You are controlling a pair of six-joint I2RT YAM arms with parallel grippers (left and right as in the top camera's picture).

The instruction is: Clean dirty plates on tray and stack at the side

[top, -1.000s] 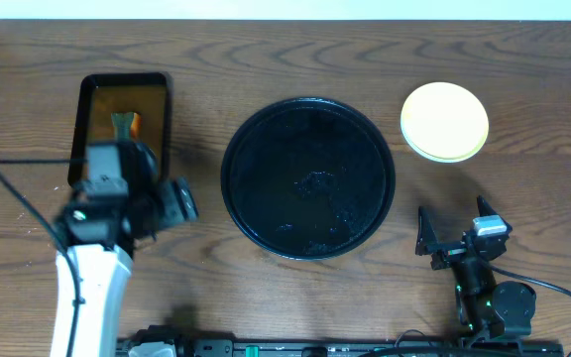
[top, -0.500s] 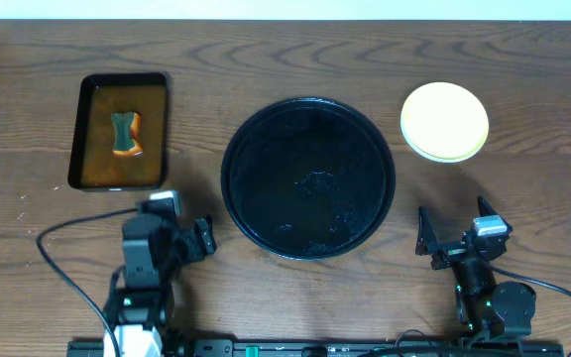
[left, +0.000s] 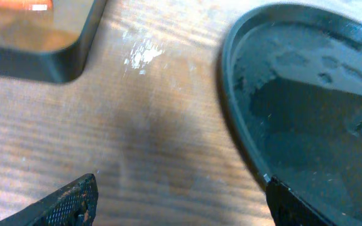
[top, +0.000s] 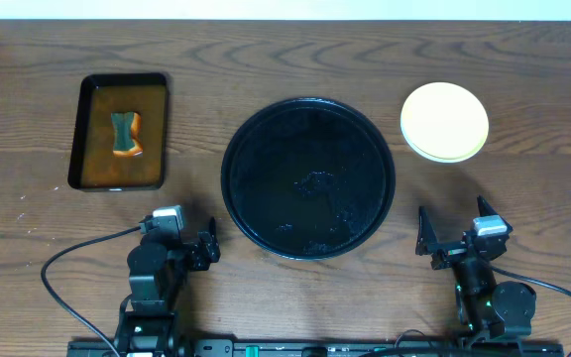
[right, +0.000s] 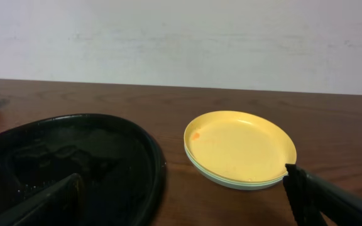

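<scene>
All the plates (top: 444, 121) I can see sit in one stack on the surface (top: 295, 50), up and to the right of the tray (top: 308, 149), well clear of its rim. From the right wrist camera the yellow one lies on top, with a pale mint rim showing just beneath it. How many lie under that I cannot tell. The tray itself holds no plate, only wet streaks and droplets on the black gloss.

What has changed in the last second is to the left of the tray. My left arm was out over the pan (top: 97, 164), hiding its lower part. Now it has pulled back to the near edge, below and left of the tray, and the sponge (top: 125, 134) lies alone in the brown liquid. The left fingers (top: 207, 248) are spread wide with nothing between them, and their camera looks across bare wood at the tray's rim. The right fingers (top: 454, 226) have not moved. They are parked to the tray's lower right, below the stack, also wide apart and empty.

I read that as the sponge put away and both arms home, so the job looks as good as finished. One doubt: a small orange spot shows near the rim of the top plate, on the side towards the tray, so that plate may not be fully clean.
</scene>
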